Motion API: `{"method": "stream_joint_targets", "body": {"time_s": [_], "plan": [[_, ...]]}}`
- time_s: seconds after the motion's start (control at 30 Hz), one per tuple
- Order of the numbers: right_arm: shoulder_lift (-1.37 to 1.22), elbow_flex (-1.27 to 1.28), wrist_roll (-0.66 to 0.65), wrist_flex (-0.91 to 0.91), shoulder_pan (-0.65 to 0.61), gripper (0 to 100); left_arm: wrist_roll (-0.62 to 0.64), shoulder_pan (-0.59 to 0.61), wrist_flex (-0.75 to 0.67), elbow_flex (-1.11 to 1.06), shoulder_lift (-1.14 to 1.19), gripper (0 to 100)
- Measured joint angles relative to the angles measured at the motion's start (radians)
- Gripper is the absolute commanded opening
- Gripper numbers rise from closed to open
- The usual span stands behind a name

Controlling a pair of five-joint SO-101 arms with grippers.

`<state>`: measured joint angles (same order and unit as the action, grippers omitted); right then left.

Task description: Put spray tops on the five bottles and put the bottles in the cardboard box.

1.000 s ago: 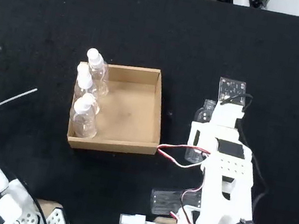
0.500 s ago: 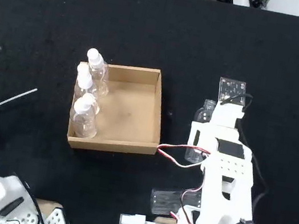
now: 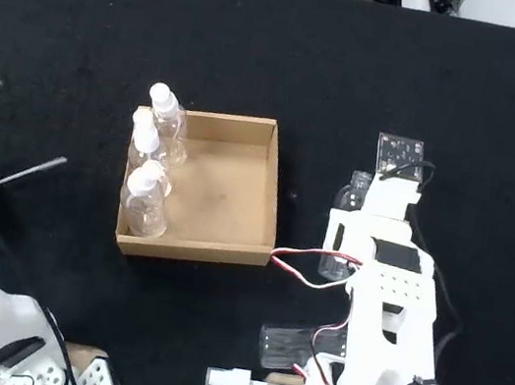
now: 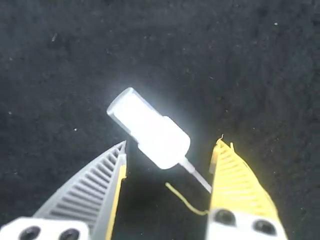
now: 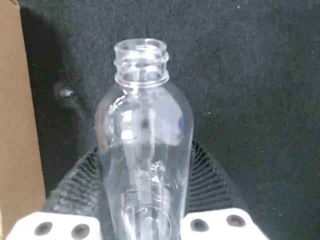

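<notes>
A white spray top with its thin tube lies on the black table at the far left. My left gripper hangs open over it, one finger on each side of the top's head. My right gripper is shut on a clear bottle whose neck is uncapped; it is held tilted just right of the cardboard box. That bottle shows beside the right arm in the high view. Three bottles with spray tops stand along the box's left wall. Another spray top lies near the table's front edge.
The box's brown wall stands close beside the held bottle. Black cloth covers the table, with open room at the back and far right. The arms' bases take up the front edge.
My left arm has moved forward over the spray top at the far left, and the top and its tube shifted slightly. The right arm and its bottle have kept still.
</notes>
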<state>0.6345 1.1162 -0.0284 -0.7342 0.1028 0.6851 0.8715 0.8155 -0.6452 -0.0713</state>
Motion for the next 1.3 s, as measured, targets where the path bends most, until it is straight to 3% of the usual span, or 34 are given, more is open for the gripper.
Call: {"method": "stream_joint_targets", "body": {"time_s": [0.2,0.4,0.57,0.7,0.83,0.97,1.1,1.2,1.3], "plan": [[0.0,0.0,0.0,0.0,0.0,1.0,0.006,0.002,0.0,0.0,0.0,23],[0.0,0.0,0.0,0.0,0.0,1.0,0.008,0.002,0.0,0.0,0.0,2],[0.0,0.0,0.0,0.0,0.0,1.0,0.009,-0.002,0.002,0.0,0.0,5],[0.0,0.0,0.0,0.0,0.0,1.0,-0.025,-0.002,0.117,0.078,0.0,5],[0.0,0.0,0.0,0.0,0.0,1.0,-0.249,0.0,0.29,0.233,0.015,5],[0.0,0.0,0.0,0.0,0.0,1.0,-0.635,0.0,0.376,0.33,0.064,5],[0.0,0.0,0.0,0.0,0.0,1.0,-1.033,0.0,0.408,0.351,0.161,21],[0.0,0.0,0.0,0.0,0.0,1.0,-1.112,-0.002,0.425,0.385,0.236,32],[0.0,0.0,0.0,0.0,0.0,1.0,-1.111,0.0,0.486,0.463,0.29,29]]}}
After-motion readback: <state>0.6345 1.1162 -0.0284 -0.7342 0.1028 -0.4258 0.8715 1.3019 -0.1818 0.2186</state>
